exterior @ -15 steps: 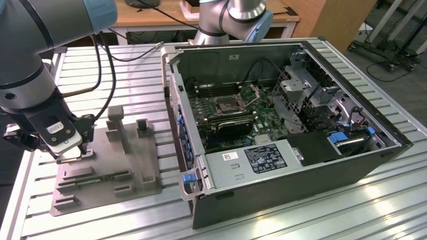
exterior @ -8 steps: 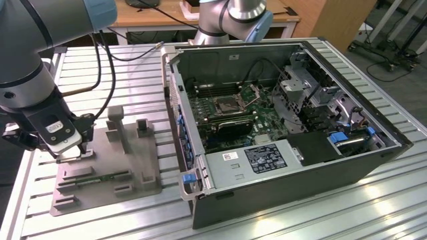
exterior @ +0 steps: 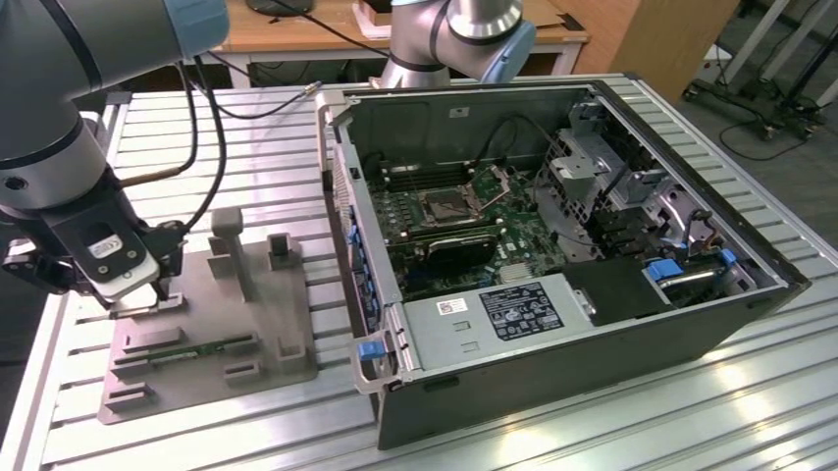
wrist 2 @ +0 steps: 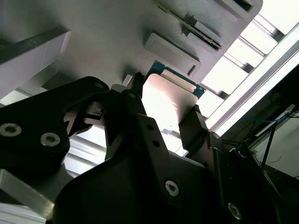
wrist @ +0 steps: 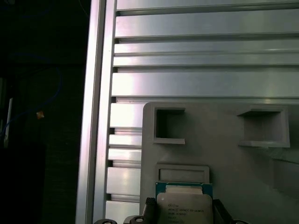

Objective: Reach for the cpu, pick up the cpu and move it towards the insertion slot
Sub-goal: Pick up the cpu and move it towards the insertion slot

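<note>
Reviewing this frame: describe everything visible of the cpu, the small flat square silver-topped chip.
The cpu is a flat square chip: silver-grey metal lid with dark print, green board rim. In both wrist views it sits between the dark fingers of the gripper, which press two opposite edges, over the grey plastic tray. Whether it is lifted clear cannot be told.

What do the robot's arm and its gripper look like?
The arm has thick grey round links with light blue joint caps and black cables alongside. The gripper is black with a pale front part. Its body carries silver screws, and its fingers are black.
</note>
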`<act>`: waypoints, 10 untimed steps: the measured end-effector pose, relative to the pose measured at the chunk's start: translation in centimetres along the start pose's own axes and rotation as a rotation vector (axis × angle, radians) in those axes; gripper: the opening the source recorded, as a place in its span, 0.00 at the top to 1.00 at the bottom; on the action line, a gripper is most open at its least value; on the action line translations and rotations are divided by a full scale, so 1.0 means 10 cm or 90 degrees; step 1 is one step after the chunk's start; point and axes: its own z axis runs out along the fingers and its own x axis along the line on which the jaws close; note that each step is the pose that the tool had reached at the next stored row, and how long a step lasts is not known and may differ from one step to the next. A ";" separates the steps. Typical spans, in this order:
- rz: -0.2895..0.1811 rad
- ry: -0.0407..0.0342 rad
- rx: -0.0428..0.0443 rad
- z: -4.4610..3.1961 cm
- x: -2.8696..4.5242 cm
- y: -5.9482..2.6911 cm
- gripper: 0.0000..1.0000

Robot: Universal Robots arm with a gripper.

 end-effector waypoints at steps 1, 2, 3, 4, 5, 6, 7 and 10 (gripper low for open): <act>0.000 0.0000 0.0000 -0.003 0.000 0.000 0.45; 0.000 0.0000 0.0000 -0.006 0.000 0.000 0.45; 0.000 0.0000 0.0000 -0.009 0.000 0.001 0.45; 0.000 0.0000 0.0000 -0.011 0.000 0.001 0.45; 0.000 0.0001 0.0000 -0.015 0.000 0.001 0.45; 0.000 0.0001 0.0000 -0.019 0.000 0.001 0.45; 0.000 0.0001 0.0001 -0.024 0.000 0.001 0.45; 0.000 0.0001 0.0001 -0.037 0.000 0.002 0.45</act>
